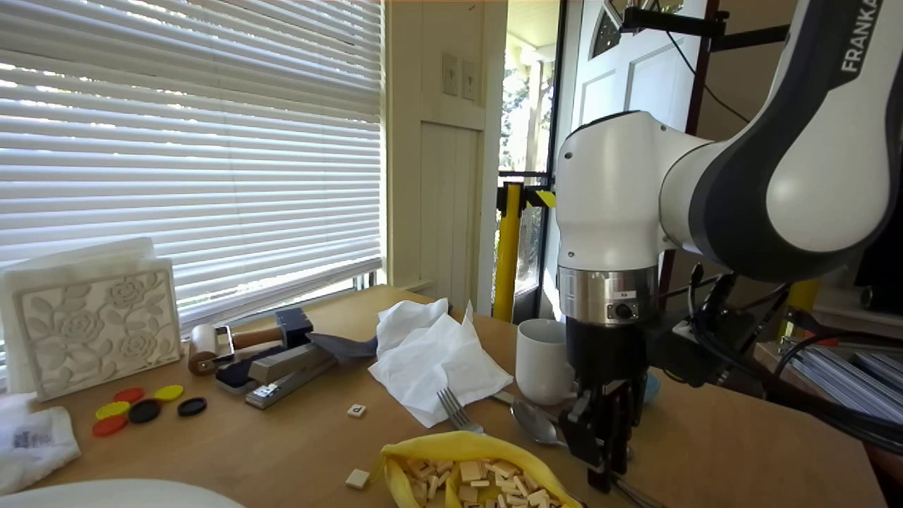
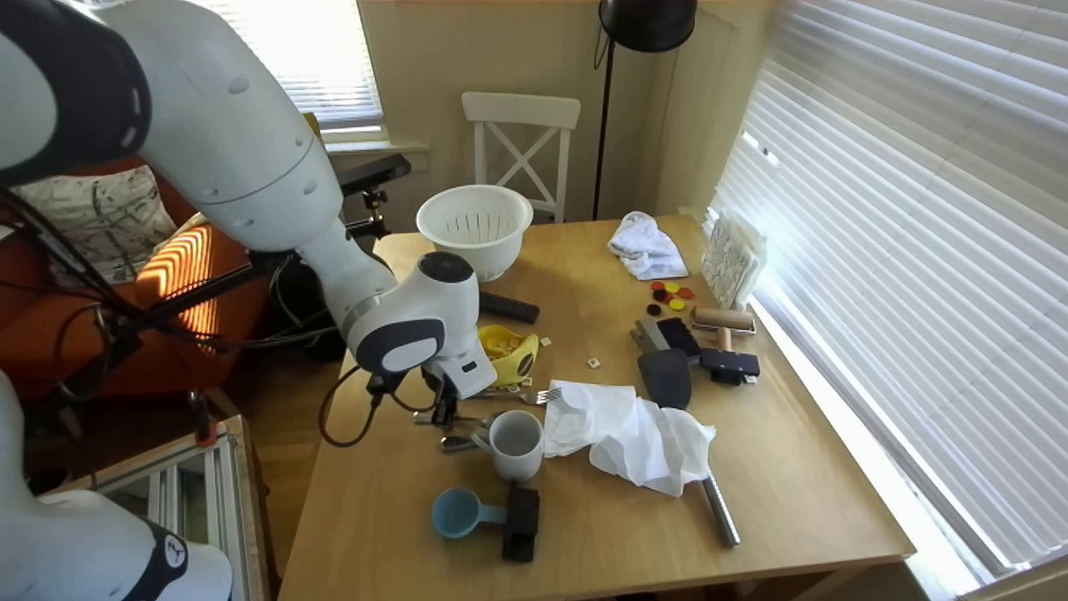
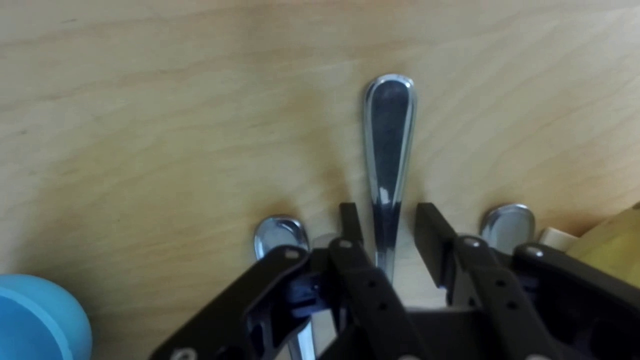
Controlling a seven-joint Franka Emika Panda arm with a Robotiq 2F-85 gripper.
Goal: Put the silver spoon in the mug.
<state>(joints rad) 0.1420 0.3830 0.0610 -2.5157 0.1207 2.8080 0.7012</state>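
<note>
The silver spoon lies flat on the table. Its handle (image 3: pixel 391 130) points up the wrist view, and its bowl (image 1: pixel 535 422) shows in an exterior view. The handle end (image 2: pixel 424 418) shows beside the gripper. My gripper (image 3: pixel 385 220) is open and low over the table, with one finger on each side of the spoon handle and a gap on both sides. The gripper also shows in both exterior views (image 1: pixel 605 476) (image 2: pixel 445 415). The white mug (image 1: pixel 542 363) (image 2: pixel 517 446) stands upright close by, its loop handle towards the gripper. The mug is out of the wrist view.
Another silver utensil (image 3: pixel 281 232) (image 2: pixel 457 444) lies beside the spoon, partly behind the mug. A fork (image 1: pixel 457 408) (image 3: pixel 508 227) lies on the spoon's other side, by a yellow dish (image 1: pixel 458 442) of wooden tiles. A blue bowl (image 2: pixel 456 512), black block (image 2: pixel 521 534) and white paper (image 2: pixel 601 417) are near the mug.
</note>
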